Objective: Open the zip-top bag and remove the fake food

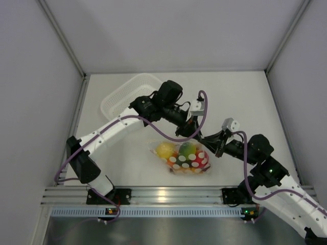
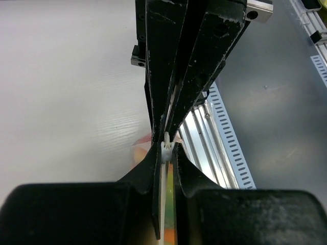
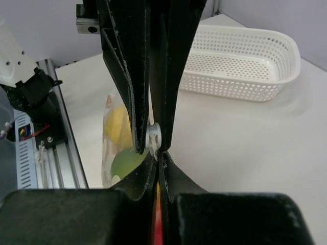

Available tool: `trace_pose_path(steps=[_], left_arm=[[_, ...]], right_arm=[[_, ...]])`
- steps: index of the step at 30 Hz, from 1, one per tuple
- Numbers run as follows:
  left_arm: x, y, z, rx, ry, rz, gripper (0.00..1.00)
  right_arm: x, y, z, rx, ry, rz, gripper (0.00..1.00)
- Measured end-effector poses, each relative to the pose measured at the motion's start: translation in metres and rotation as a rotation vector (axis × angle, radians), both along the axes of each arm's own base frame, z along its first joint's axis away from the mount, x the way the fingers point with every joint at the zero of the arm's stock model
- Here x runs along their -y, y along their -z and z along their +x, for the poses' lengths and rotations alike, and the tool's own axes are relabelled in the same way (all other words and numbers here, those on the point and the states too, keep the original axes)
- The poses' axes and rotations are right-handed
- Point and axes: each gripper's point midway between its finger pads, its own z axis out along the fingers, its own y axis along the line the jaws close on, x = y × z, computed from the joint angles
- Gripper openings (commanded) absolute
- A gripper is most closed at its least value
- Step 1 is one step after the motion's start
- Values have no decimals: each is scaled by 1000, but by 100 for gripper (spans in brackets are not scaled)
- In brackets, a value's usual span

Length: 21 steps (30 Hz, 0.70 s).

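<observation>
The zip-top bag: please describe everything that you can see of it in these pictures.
The zip-top bag is a clear, crinkly plastic pouch printed with white dots. It hangs above the white table between the two arms and bulges with fruit pieces in yellow, green and red. Its edge carries a small white tab. The fingers of the left gripper and of the right gripper are both shut on that edge, tip to tip. Whether the seal is open cannot be told.

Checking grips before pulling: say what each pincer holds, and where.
The bag, by its edge: left pincer and right pincer both pinch it there.
</observation>
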Motion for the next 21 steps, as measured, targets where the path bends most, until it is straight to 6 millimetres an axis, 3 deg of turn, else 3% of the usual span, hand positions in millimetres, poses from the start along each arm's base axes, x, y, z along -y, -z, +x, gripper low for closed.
trace_pose_path(steps=[13,21], left_arm=[[-4,6,18,56,-73,4,0],[-43,27,58,34,-227,60,0]], right_arm=[[24,-9,12,-20,176,85,0],[61,-18,28,-29,403,126,0]])
